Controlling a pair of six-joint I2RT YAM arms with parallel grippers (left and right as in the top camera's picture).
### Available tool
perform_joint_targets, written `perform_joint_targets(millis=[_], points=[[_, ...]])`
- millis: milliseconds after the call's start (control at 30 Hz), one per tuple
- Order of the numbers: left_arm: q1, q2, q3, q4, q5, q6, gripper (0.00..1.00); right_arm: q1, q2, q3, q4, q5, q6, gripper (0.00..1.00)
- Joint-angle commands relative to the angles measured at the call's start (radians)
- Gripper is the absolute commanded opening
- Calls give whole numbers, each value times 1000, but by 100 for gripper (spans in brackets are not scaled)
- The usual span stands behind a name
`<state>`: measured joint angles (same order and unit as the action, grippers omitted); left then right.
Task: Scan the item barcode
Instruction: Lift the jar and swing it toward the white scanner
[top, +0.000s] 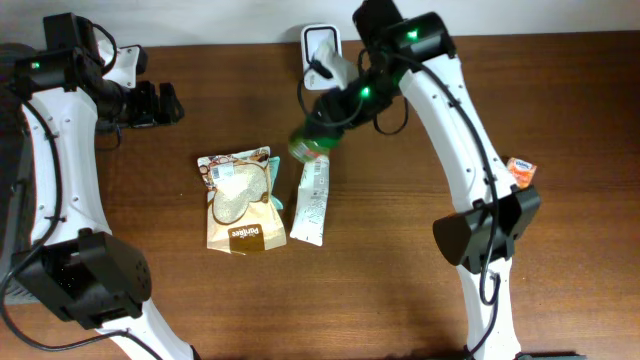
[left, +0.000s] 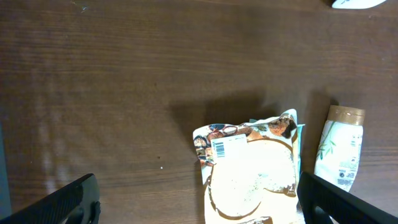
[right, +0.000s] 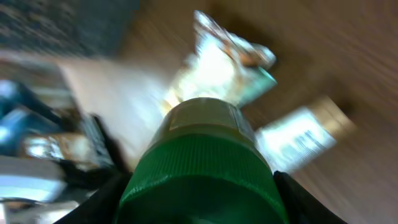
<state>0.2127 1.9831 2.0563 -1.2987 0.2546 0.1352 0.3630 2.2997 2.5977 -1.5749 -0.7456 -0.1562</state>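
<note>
Right gripper (top: 322, 128) is clamping the green-capped bottle (top: 310, 146), holding it above the table (top: 400, 290), just on the near side of the white scanner (top: 322, 44) at the far edge. Left gripper (top: 166, 103) is hanging wide open, far left. Snack pouch (top: 238, 200) and tube (top: 312, 200) are lying mid-table, side by side.

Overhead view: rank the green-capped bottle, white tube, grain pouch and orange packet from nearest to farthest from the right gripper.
1. green-capped bottle: held in the right gripper itself.
2. white tube: lying just below the bottle in the picture.
3. grain pouch: left of the tube, beside it.
4. orange packet: far off on the right side.
</note>
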Motion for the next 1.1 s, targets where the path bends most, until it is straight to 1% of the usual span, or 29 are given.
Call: perform_joint_targets(millis=[0,67,167,267,333,500,600,667,700,767,900,967,1000,1033,1067], points=[[0,-23,6,-1,8,16,99,-31,-6,69,52,-248,231,53],[0,-23,6,-1,8,16,99,-56,-6,69,95,-401,270,54],[0,-23,6,-1,8,16,99,-89,-6,69,124,-633,270,54],[0,-23,6,-1,8,16,99,-117,-6,69,136,-786,270,54],[0,-23,6,-1,8,16,99,-135,-6,69,136,-806,274,54],[0,-23,6,-1,8,16,99,-159,-6,69,137,-787,274,53],[0,-23,6,-1,8,16,99,-162,-6,69,136,-720,274,53],[0,-23,6,-1,8,16,99,-161,-6,69,137,-640,283,48],[0,-23,6,-1,8,16,99,-160,-6,69,147,-567,329,48],[0,-23,6,-1,8,16,99,-155,-6,69,180,-505,379,48],[-10,-23,6,-1,8,16,99,-151,-6,69,309,-388,511,49],[-14,-23,6,-1,8,16,99,-149,-6,69,372,-261,529,49],[-13,-23,6,-1,8,16,99,-145,-6,69,396,-160,528,49],[-12,-23,6,-1,8,16,99,-137,-6,69,414,-39,526,53],[-12,-23,6,-1,8,16,99,-124,-5,69,431,93,497,54]])
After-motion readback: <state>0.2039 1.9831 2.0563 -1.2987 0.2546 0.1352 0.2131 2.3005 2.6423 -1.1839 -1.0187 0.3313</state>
